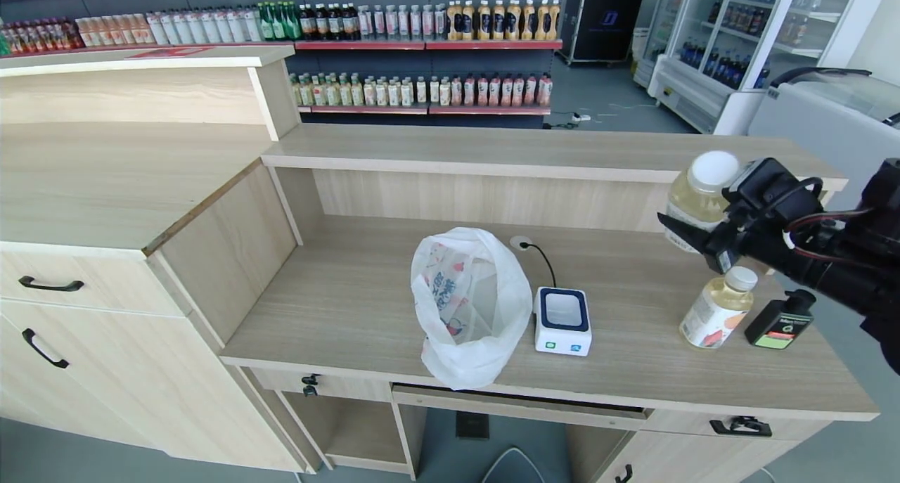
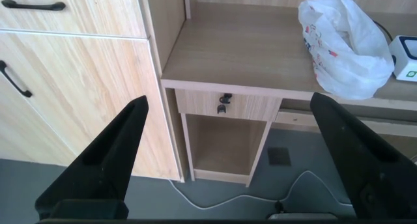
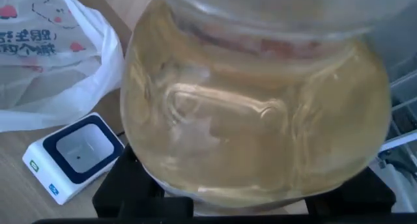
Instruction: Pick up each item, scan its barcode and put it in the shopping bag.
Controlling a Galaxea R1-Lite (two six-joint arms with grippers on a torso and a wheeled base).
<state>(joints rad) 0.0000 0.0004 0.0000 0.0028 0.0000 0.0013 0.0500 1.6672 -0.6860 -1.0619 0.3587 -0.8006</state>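
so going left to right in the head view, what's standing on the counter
shopping bag → barcode scanner → pale yellow bottle → small black bottle (held bottle left out, it overlaps)

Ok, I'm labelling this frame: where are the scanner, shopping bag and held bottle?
scanner point(image 1: 562, 310), head view, middle of its top window.
shopping bag point(image 1: 471, 307), head view, inner wall, through the open mouth.
held bottle point(image 1: 692, 209), head view, yellowish body below the cap.

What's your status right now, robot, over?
Right gripper shut on bottle, held above counter. Left gripper open, off the counter. Scanner and shopping bag unobstructed.
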